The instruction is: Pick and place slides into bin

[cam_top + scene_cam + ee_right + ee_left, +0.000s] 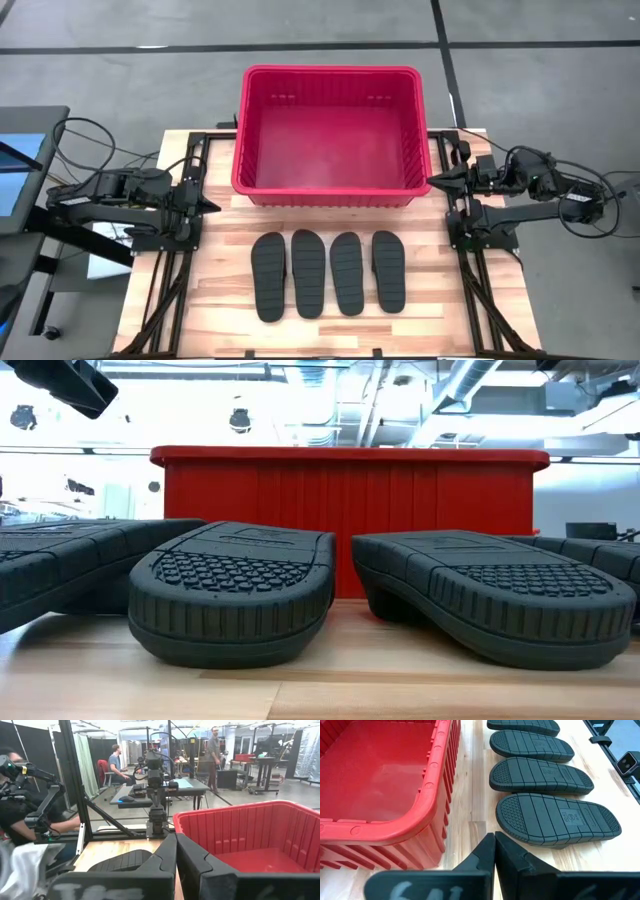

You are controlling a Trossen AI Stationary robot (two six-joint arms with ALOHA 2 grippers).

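Four black slides (327,273) lie side by side, soles up, on the wooden table in front of the red bin (330,135); they also show in the left wrist view (555,817) and the low view (235,595). The bin stands at the table's far middle and holds nothing I can see. My left gripper (212,207) is shut and empty at the table's left edge, beside the bin's near left corner. My right gripper (432,180) is shut and empty at the table's right edge, beside the bin's near right corner.
Black arm mounts and rails run along both sides of the table (180,290). In the right wrist view people sit and stand at desks in the room beyond (117,762). Bare wood lies between the slides and the table's near edge.
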